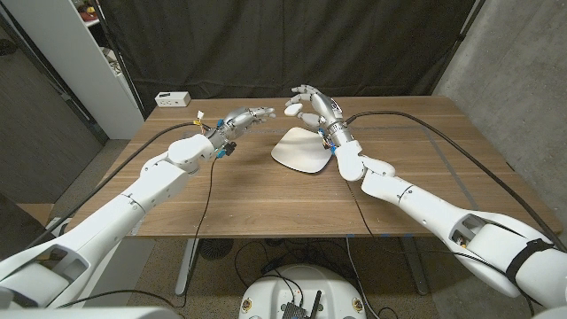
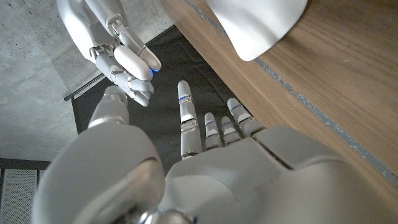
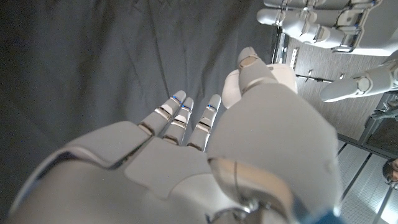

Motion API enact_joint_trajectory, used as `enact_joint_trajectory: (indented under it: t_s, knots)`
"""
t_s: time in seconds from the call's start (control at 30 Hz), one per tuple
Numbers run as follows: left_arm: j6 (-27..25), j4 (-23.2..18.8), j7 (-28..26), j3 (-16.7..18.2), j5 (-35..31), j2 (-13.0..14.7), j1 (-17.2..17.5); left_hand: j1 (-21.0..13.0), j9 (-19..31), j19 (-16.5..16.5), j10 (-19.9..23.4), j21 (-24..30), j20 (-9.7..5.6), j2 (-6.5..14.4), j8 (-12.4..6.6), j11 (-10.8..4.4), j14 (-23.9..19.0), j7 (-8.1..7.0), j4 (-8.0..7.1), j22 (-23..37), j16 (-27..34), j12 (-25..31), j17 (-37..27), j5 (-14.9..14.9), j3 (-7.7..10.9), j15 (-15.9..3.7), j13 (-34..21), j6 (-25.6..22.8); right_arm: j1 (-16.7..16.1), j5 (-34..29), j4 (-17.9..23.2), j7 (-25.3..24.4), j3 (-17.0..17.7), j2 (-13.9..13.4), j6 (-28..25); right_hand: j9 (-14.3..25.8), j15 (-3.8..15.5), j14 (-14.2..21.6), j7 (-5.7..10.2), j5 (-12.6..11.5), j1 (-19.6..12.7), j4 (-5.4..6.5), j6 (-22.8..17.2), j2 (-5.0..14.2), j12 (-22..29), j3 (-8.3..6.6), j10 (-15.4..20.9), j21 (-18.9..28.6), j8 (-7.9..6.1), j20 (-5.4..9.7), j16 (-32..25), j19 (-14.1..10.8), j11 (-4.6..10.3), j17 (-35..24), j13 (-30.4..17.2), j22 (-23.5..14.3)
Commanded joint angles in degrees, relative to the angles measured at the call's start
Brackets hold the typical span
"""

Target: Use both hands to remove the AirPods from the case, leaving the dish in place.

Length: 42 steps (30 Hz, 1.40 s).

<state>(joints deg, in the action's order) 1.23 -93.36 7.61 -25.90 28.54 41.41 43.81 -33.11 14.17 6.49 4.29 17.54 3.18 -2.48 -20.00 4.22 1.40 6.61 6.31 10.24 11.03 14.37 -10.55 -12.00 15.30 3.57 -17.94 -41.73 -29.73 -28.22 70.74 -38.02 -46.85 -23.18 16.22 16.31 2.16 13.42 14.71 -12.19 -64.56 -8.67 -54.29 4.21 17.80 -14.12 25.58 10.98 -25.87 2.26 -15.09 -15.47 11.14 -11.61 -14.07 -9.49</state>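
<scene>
Hands raised over the wooden table (image 1: 266,199), fingertips near each other.
Left hand (image 1: 241,119) has fingers stretched out, holding nothing; right hand (image 1: 312,105) grips a small white case (image 3: 283,78) above the white dish (image 1: 301,151); white box (image 1: 172,98) sits far back.

— What sort of place is this?
— A lab or test studio: a black curtain (image 1: 292,44) hangs beyond the hands, bare concrete wall (image 1: 514,62) right of the right hand (image 1: 312,106), cables (image 1: 425,120) trail across the wooden desk (image 1: 239,190).
</scene>
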Motion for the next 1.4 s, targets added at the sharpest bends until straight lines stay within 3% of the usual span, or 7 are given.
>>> enact_joint_trajectory:
  t_s: [0.03,0.17,0.43,0.8,1.3,1.4]
  knots:
    - [-3.3,-0.8,5.1,1.9,9.9,-0.8,0.1,0.5,0.5,1.3,1.8,-0.3,0.24,0.0,-1.36,0.52,-1.1,0.9,-0.08,0.1,0.5,0.6,-0.1,-0.5,-0.54,0.29,0.4,-3.6,2.2,-1.8,-2.5,-2.3,-0.7,1.8,3.0,0.0,10.88,0.7,-3.78,-0.5,-0.4,0.03,-4.5,-0.04,0.3,0.21,0.4,-0.2,-0.18,2.22,-0.3,-0.4,0.1,-0.2,-0.3,-0.1]
    - [-3.0,1.9,8.4,2.5,14.7,-2.7,0.0,0.3,0.5,1.9,2.8,-0.4,0.24,0.1,-1.71,0.96,-1.8,2.41,-0.01,0.2,0.6,0.8,-0.1,-0.6,-0.71,0.39,0.8,-5.1,2.5,-2.2,-3.4,-3.0,-1.0,2.3,3.6,-0.3,10.93,0.7,-3.53,-0.7,-0.6,0.0,-4.7,-0.16,0.3,0.38,0.6,-0.2,-0.07,2.28,-0.2,-0.4,0.22,-0.2,-0.4,-0.1]
    - [-2.5,6.6,13.9,3.2,21.1,-5.9,-1.2,-0.2,0.3,2.3,3.6,-0.5,0.37,0.6,-1.52,1.45,-2.4,3.32,0.1,0.2,0.6,1.0,-0.1,-0.8,-0.62,0.68,1.1,-5.5,3.5,-2.7,-5.6,-4.7,-1.7,3.0,5.4,-0.8,11.01,1.2,-3.34,-1.1,-1.1,-0.13,-5.0,-0.45,0.3,0.53,0.9,-0.3,0.13,2.62,0.0,-0.3,0.56,-0.3,-0.6,0.0]
    - [-3.0,8.3,14.9,2.5,22.1,-7.0,-1.9,-1.8,0.0,3.4,5.0,-0.6,0.21,1.9,-1.48,1.85,-3.7,4.39,0.54,0.3,0.8,1.3,-0.1,-1.1,-0.11,0.52,1.7,-7.1,3.2,-3.1,-5.1,-5.0,-2.1,3.2,5.2,-1.7,11.04,1.8,-2.97,-2.0,-1.4,-0.05,-6.1,-1.0,0.3,0.78,1.4,-0.3,0.3,2.92,0.5,-0.1,0.67,-0.3,-0.9,0.0]
    - [-3.8,7.0,13.3,1.4,20.7,-6.8,-1.7,-3.6,0.3,4.3,6.4,-0.8,-0.23,2.9,-1.82,0.81,-5.0,3.73,1.23,0.3,0.7,1.5,-0.1,-1.1,0.27,-0.2,2.4,-8.9,2.3,-4.3,-3.0,-5.1,-2.6,2.9,4.8,-2.4,10.87,2.3,-2.88,-2.9,-1.1,0.29,-7.0,-1.56,0.2,1.11,2.0,-0.4,0.6,3.3,1.1,0.2,0.69,-0.4,-1.2,0.0]
    - [-3.8,6.2,12.0,1.1,19.6,-6.5,-1.4,-5.8,0.6,4.8,7.4,-1.0,-0.57,3.7,-2.49,-0.4,-5.9,2.02,2.12,0.4,0.8,1.7,0.0,-1.2,0.95,-0.96,2.7,-10.8,2.2,-4.5,-2.7,-5.0,-2.7,2.9,4.8,-2.6,10.88,2.4,-2.88,-3.1,-1.0,0.34,-7.5,-1.74,0.2,1.2,2.2,-0.4,0.52,3.39,1.2,0.2,0.7,-0.4,-1.3,0.0]
